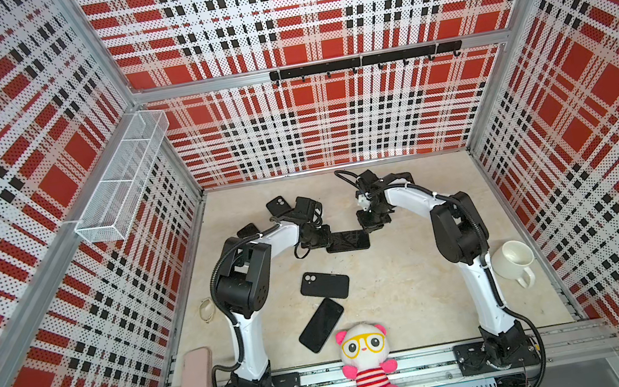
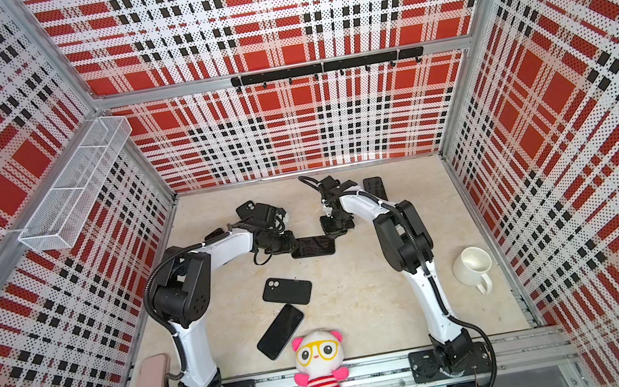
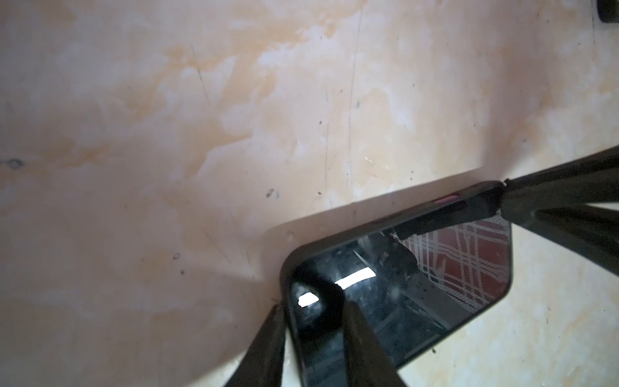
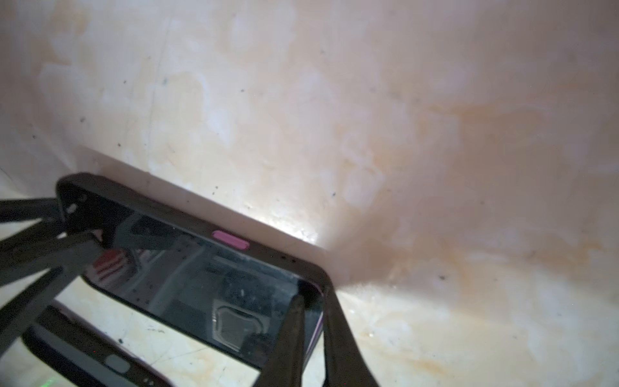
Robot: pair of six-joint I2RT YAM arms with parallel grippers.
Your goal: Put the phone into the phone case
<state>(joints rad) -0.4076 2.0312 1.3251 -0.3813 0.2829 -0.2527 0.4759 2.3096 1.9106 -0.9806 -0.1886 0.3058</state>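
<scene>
Step in hand: final seating of the phone (image 1: 349, 241) in the phone case (image 4: 160, 207), carried out at mid-bench between the two arms. In both top views the assembly lies flat on the bench (image 1: 399, 294), screen up, with one arm at each short end. The right wrist view shows a black rim running round the glass on the visible sides and a pink side button (image 4: 230, 239) sitting in its cut-out, so the phone is judged to be in the case along that edge. The opposite long edge is not clearly shown, and full seating cannot be confirmed. The left claw (image 3: 298, 298) straddles one corner, one finger outside the rim and the other on the glass, and stands part open there. The right claw (image 4: 313, 301) straddles the rim at a corner of the opposite end with its fingers close together. Whether they pinch the rim or stand just clear of it cannot be told. A spare case (image 1: 324, 284) and a second handset (image 1: 321, 325) lie nearer the robot, well apart from the work, and play no part. Next move, as judged: press down any corner standing proud, keeping pressure on the rim rather than the glass. Then part each claw in turn without lifting or dragging the cased phone. A corner left unseated is the main risk.
</scene>
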